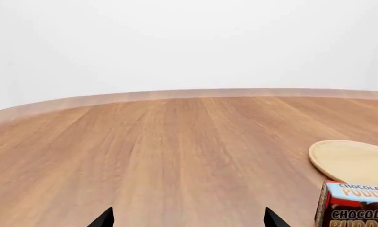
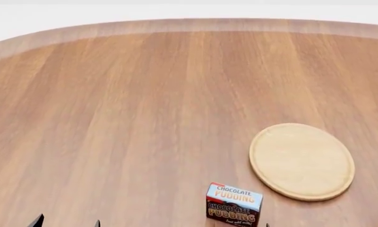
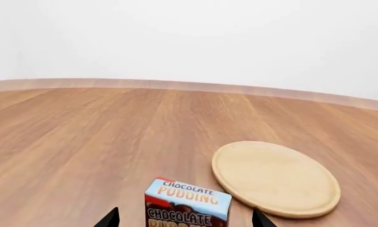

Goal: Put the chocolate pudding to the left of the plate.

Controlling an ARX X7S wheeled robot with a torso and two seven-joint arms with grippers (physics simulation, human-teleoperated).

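The chocolate pudding [image 2: 234,204] is a small carton with a light-blue top and dark brown front, standing upright on the wooden table near its front edge. The plate [image 2: 302,161], a flat round light-tan disc, lies just behind it to the right, apart from it. My right gripper [image 3: 185,219] is open, its two dark fingertips on either side of the chocolate pudding [image 3: 187,203] with gaps on both sides; the plate [image 3: 275,178] lies beyond. My left gripper [image 1: 187,218] is open over bare wood, with the chocolate pudding [image 1: 356,205] and the plate [image 1: 353,161] off to one side. In the head view the left gripper [image 2: 66,221] barely shows at the bottom edge.
The round wooden table [image 2: 126,109] has a raised lighter rim along its far edge [image 2: 189,23]. Bare wood spreads to the left of the plate and behind it. A plain white background lies past the table.
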